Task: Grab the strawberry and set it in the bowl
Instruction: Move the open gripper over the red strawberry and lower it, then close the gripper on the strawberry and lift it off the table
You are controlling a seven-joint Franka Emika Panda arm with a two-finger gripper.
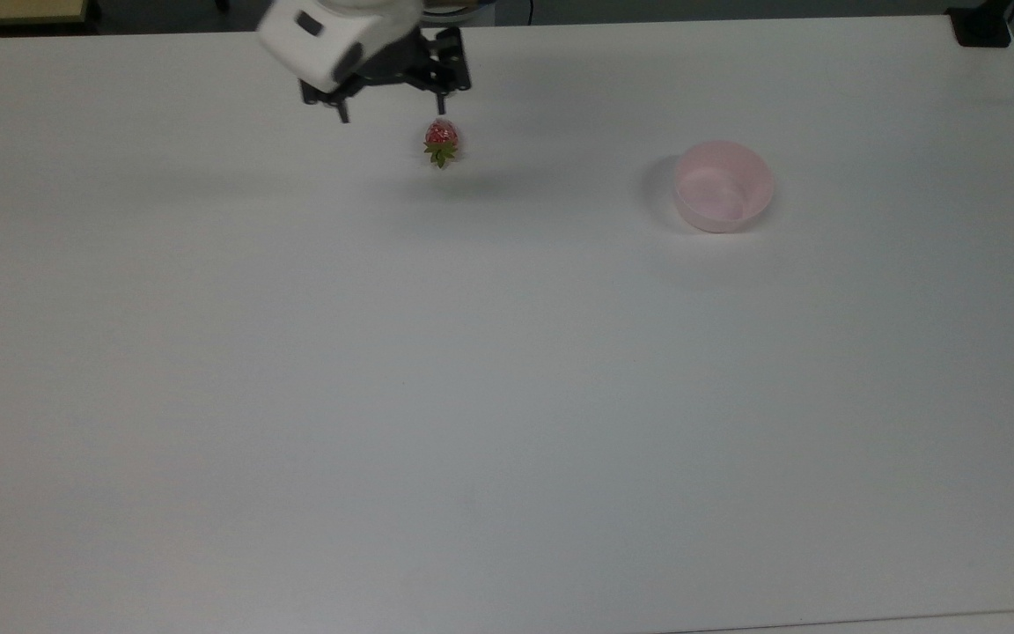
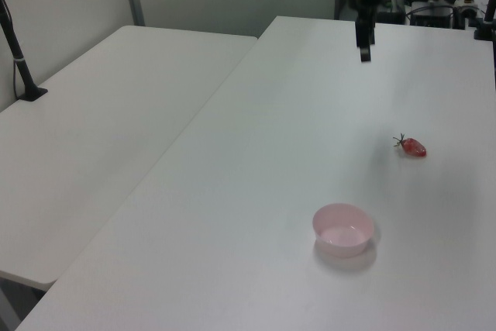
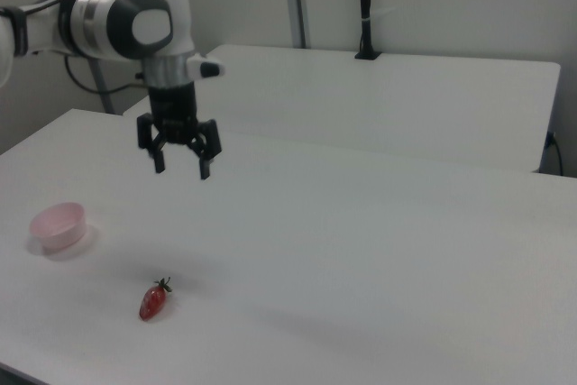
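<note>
— Step in hand? Approach, by the look of it. Gripper point(image 3: 181, 169) high above the white table point(image 1: 507, 396), jaws spread wide, nothing between them.

— And the strawberry point(image 1: 441, 141)?

— Lying on its side on the table, untouched. In the top view, just off the gripper point(image 1: 394, 116) toward four o'clock; in the right view, well below it, near six o'clock, green cap tilted up. Not yet lined up, then.

— The bowl point(image 1: 723, 186)?

— Upright, empty, well apart from the strawberry: toward three o'clock in the top view, toward ten o'clock of the strawberry point(image 3: 154, 302) in the right view, bowl point(image 3: 58, 225) near the table edge.

— Next move?

— Probably a shift over the berry, then a straight descent, fingers either side of the red body. Small, glossy, rounded: likely to roll or squirt out under a careless pinch.

— Surface and room?

— Plain matte white tabletop. A second white table point(image 2: 101, 129) alongside, a black post point(image 3: 364, 6) clamped at its far edge, pale partition walls behind, cables and gear point(image 2: 434, 5) past the far end in the left view.
</note>
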